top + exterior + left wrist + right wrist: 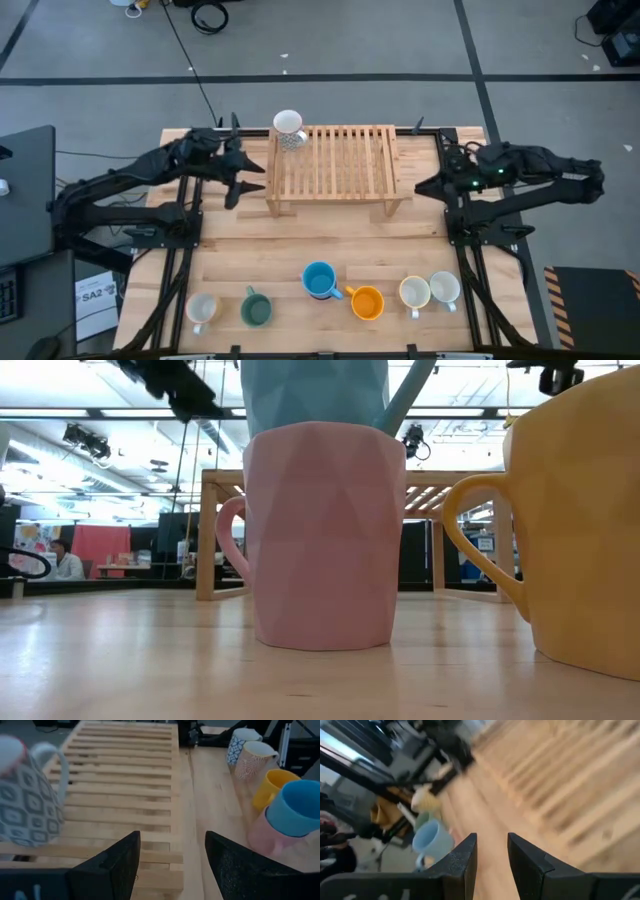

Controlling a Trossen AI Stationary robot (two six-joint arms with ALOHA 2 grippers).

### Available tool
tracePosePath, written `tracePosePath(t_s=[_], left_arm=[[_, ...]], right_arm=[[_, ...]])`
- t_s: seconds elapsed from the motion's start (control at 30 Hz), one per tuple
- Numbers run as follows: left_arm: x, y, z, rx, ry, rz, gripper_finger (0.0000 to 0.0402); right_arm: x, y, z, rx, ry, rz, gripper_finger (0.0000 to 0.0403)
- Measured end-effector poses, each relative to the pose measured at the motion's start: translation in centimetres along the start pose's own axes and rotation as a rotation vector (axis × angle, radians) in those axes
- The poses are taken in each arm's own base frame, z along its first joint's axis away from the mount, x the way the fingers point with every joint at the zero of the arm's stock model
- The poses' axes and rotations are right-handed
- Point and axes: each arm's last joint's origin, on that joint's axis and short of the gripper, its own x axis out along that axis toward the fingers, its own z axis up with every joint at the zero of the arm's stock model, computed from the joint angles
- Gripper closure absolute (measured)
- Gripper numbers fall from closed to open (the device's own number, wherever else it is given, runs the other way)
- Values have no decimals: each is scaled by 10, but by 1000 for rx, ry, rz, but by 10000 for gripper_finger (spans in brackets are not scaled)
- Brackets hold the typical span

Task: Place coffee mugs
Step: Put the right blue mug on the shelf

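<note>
rack: a slatted wooden rack (333, 165) sits at the far middle of the table (300, 250), raised up on legs

patterned mug: one white mug with a dark pattern (289, 128) is standing upright on the far left corner of the rack; in the left wrist view it's right there on the slats (27, 802), handle pointing toward the middle of the rack

front row: the rest are lined up along the near edge of the table. From the left: cream mug (203, 309), dark green mug (256, 308), blue mug (320, 280), orange mug (367, 302), then two pale mugs touching each other (415, 292) and (445, 289)

stacked pair: the blue one is actually sitting inside a pink mug (320, 535), you can see that in the low view and from the left wrist (267, 832)

left claw: left gripper (250, 180) is just beside the rack's left end, close to the patterned mug, fingers spread wide, nothing between them

right claw: right gripper (425, 187) is near the rack's right end, fingers only a bit apart with a narrow gap, not pinching anything

background: somebody's sitting way back in the room (65, 563), well apart from the table
</note>
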Motion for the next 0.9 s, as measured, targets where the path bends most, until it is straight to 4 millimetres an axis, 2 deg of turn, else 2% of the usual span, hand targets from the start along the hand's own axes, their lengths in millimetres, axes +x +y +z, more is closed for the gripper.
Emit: tracePosePath(t_s=[0.2,0.47,0.67,0.9], left_arm=[[14,1,-18,-3,7,-1,171],[16,1,-21,-1,13,-3,171],[16,1,-21,0,14,-3,171],[16,1,-22,2,15,-3,171]], right_arm=[[14,7,-1,200,288,-98,289],[33,6,-25,403,682,-341,289],[41,18,-42,436,783,-436,289],[39,35,-69,466,846,-538,289]])
